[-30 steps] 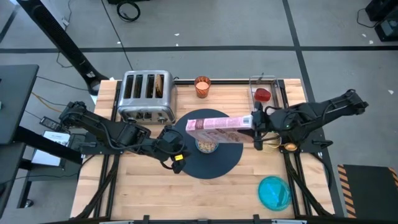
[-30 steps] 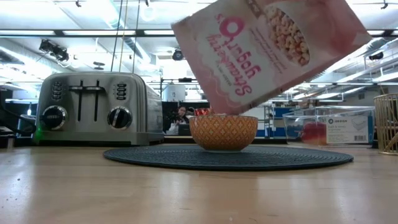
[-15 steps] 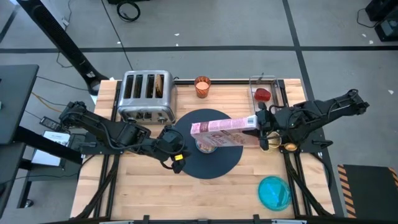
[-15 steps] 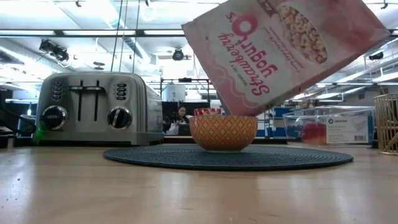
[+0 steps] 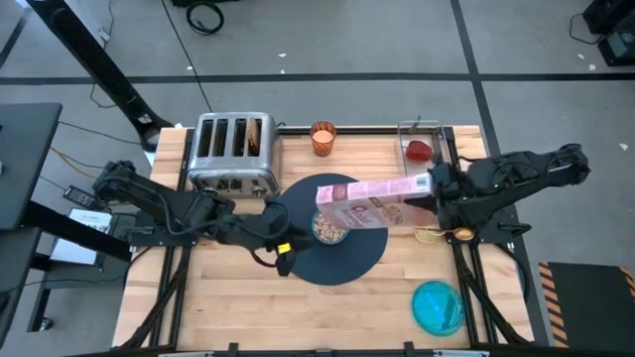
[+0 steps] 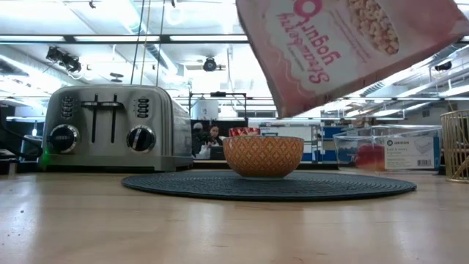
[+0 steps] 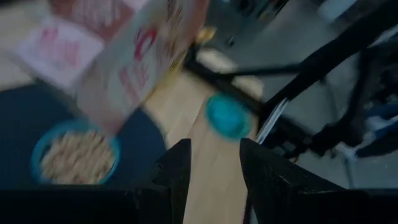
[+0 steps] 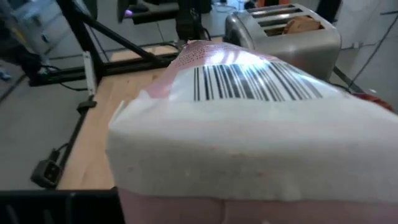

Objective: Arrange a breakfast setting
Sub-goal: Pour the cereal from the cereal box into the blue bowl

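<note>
Right end effector (image 5: 433, 188) grips pink cereal box (image 5: 372, 200), tilted over cereal bowl (image 5: 328, 229) w/ cereal.

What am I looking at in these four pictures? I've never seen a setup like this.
Two robot arms work at a wooden table. One picture looks straight down, one looks level across the tabletop, and two come from cameras on the arms' wrists. The right hand holds a pink cereal box in the air over the round dark mat. On that mat stands a bowl with cereal in it. The left hand is moving, part open, at the mat's edge by the bowl. Also on the table: a toaster with toast in a slot, an orange cup, a red fruit in a clear container, and a teal plate.
</note>
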`<action>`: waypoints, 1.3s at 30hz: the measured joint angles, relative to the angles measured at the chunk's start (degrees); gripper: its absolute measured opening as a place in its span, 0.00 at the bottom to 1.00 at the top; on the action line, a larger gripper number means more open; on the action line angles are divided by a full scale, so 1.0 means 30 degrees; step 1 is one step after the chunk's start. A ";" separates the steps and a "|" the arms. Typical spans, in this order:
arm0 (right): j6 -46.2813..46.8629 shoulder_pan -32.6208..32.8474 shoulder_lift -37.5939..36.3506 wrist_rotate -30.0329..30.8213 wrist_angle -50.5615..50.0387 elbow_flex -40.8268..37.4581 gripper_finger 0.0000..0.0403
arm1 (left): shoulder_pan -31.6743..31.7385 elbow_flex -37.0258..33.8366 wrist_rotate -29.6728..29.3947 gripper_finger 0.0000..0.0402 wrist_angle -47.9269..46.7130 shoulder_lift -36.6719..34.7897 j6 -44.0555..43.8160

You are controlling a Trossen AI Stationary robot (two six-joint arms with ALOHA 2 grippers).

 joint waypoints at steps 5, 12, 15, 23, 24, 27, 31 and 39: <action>-0.0332 0.0000 -0.1615 -0.0381 0.0351 -0.0319 0.40 | 0.0073 0.0012 -0.0748 0.36 0.2618 -0.0794 0.2075; -0.0190 0.0000 -0.3888 -0.0467 0.0811 -0.2061 0.40 | 0.0073 0.0012 -0.1556 0.36 0.6250 -0.1819 0.5524; -0.0196 0.0000 -0.4542 -0.0657 0.1848 -0.2893 0.40 | 0.0088 0.0012 -0.1755 0.36 0.7676 -0.1968 0.7018; -0.0358 0.0000 -0.6367 -0.0745 0.3992 -0.5100 0.40 | 0.0204 0.0012 -0.1811 0.36 0.9561 -0.1949 0.8817; -0.0364 0.0000 -0.6682 -0.0745 0.4071 -0.5427 0.40 | 0.0204 0.0009 -0.1811 0.36 0.9589 -0.1947 0.8651; -0.0417 0.0000 -0.7716 -0.0745 0.4560 -0.6344 0.40 | 0.0198 0.0012 -0.1895 0.36 0.9694 -0.1954 0.8232; -0.0744 0.0000 -0.9123 -0.0750 0.6104 -0.7577 0.40 | 0.0204 0.0012 -0.1957 0.36 0.9884 -0.1947 0.7995; -0.0944 0.0000 -1.1149 -0.0884 0.7198 -0.9165 0.40 | 0.0199 0.0005 -0.2598 0.36 1.0665 -0.1779 0.7978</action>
